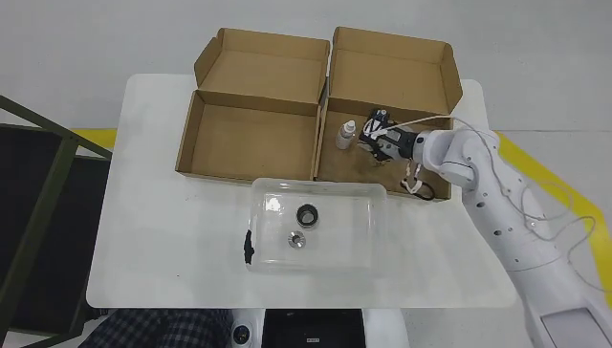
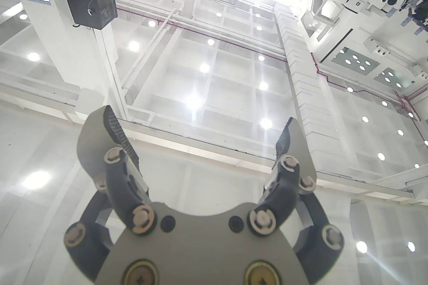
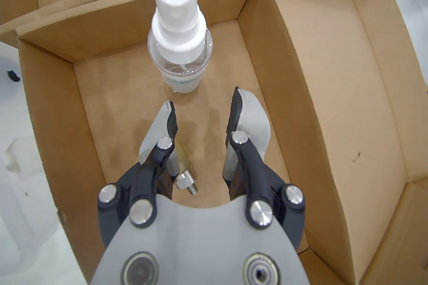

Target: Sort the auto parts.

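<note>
Right gripper (image 3: 204, 101) partly open, empty, above cardboard box (image 3: 334, 82). Spray bottle (image 3: 179, 32) upright just ahead; label print unreadable. Left gripper (image 2: 199, 119) wide open, empty.

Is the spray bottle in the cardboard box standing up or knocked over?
Upright: the spray bottle stands on its base on the floor of the box, white pump head uppermost.
</note>
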Robot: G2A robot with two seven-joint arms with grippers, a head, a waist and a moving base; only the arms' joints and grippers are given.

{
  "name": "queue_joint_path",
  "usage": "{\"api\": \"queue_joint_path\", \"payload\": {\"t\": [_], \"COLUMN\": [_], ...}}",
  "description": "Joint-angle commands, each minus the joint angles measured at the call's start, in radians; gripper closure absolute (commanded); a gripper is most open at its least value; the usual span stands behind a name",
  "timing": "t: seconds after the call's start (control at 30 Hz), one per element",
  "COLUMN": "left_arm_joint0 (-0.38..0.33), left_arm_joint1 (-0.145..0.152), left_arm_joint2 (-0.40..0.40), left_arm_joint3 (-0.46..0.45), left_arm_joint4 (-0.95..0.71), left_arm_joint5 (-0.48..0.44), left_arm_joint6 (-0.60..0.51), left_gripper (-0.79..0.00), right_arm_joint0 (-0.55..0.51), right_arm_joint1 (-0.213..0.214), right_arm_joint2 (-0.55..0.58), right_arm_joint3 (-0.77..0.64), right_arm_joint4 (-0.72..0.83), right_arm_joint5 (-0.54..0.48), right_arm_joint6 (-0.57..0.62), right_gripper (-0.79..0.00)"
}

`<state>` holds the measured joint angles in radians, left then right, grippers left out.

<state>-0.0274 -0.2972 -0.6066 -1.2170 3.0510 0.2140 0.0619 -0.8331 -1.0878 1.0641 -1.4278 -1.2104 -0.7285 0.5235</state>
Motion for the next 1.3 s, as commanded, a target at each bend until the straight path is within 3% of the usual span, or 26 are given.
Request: {"api": "queue_joint_path", "payload": {"t": [0.0,0.27,0.67,0.93,1.27], "left_arm_joint0": [0.000,0.000,0.000,0.000,0.000], "left_arm_joint1": [0.000,0.000,0.000,0.000,0.000], "left_arm_joint2": [0.000,0.000,0.000,0.000,0.000], "left_arm_joint3": [0.000,0.000,0.000,0.000,0.000], "left_arm_joint4": [0.000,0.000,0.000,0.000,0.000], "left_arm_joint5": [0.000,0.000,0.000,0.000,0.000], "left_arm_joint6": [0.000,0.000,0.000,0.000,0.000], "left_gripper": [-0.785,-0.785,-0.785,-0.785,-0.785], "right_arm_joint0": [-0.013,-0.124,-0.372,-0.467,-0.463], "right_arm_joint1": [0.004,0.035,0.075,0.080,0.070], "right_arm_joint2": [0.014,0.115,0.269,0.221,0.085], "right_arm_joint3": [-0.020,-0.184,-0.506,-0.611,-0.621], "right_arm_joint4": [0.006,0.034,0.062,0.047,-0.058], "right_arm_joint5": [-0.006,-0.048,-0.086,-0.113,-0.104], "right_arm_joint6": [-0.003,0.001,-0.042,-0.067,-0.067], "right_gripper": [-0.332,-0.376,-0.465,-0.459,-0.505]}}
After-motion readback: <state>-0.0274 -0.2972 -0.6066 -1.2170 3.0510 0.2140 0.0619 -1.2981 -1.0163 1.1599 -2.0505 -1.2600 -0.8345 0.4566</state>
